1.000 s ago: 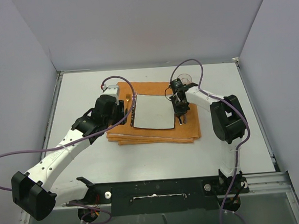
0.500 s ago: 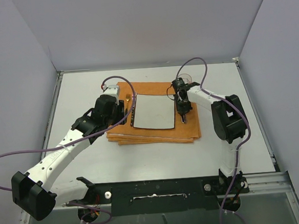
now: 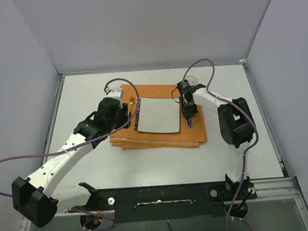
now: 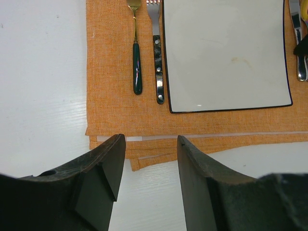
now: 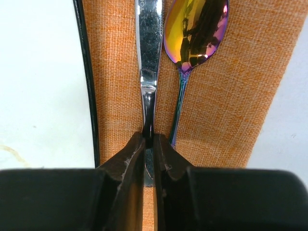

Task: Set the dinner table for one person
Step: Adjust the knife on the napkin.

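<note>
The dinner table [image 3: 162, 162] fills the middle of the overhead view, a pale rectangle with metal edging. An orange mat [image 3: 195, 131] lies on its far half, slightly left of centre.

At the left of that view the left arm reaches in over the table. In its wrist view the left gripper [image 4: 150, 144] sits at the bottom of the frame, its two dark fingers spread apart with nothing between them. The bare tabletop shows in the gap between them and up the left side. The mat's layered near edge runs just above the fingertips.

Higher in that frame, two forks lie side by side on the mat. One is a green-handled fork [image 4: 137, 67]; the other, a dark speckled-handled fork [image 4: 158, 67], lies just beside the left rim of a square white plate [image 4: 226, 53] with a thin dark border.

To the right of the plate, the right gripper [image 5: 149, 137] points down at the mat. Its fingers are pressed almost together, pinching the narrow part of a silver knife [image 5: 148, 48] that lies along the plate's right rim. An iridescent spoon [image 5: 195, 29] lies just to the right of the knife, close alongside it. Beneath these jaws is mat, not bare table. The tabletop appears only as a pale strip at the right edge of the frame.
</note>
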Controlling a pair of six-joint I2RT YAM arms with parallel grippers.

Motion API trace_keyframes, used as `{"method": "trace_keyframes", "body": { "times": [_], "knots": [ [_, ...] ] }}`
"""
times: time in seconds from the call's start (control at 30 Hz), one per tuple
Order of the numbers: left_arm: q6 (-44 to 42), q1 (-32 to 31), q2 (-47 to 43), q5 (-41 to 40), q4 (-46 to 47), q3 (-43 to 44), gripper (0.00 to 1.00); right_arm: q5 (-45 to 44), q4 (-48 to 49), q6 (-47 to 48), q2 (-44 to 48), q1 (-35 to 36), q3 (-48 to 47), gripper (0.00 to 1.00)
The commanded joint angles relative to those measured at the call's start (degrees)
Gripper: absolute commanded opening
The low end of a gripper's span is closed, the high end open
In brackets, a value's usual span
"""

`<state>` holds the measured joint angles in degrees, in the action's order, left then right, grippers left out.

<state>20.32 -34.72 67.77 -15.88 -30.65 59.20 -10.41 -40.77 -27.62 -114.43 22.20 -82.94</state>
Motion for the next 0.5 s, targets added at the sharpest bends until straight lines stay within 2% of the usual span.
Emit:
{"method": "trace_keyframes", "body": {
  "times": [0.0, 0.47],
  "knots": [
    [-0.8, 0.3, 0.2, -0.3, 2.7, 2.9, 0.46, -1.9, -0.3, -3.4, 0.6, 0.5, -3.4, 0.00],
    [-2.0, 0.3, -0.5, -0.7, 2.5, 2.9, 0.46, -1.0, -0.5, -6.4, -2.6, 1.0, -5.0, 0.00]
  ]
}}
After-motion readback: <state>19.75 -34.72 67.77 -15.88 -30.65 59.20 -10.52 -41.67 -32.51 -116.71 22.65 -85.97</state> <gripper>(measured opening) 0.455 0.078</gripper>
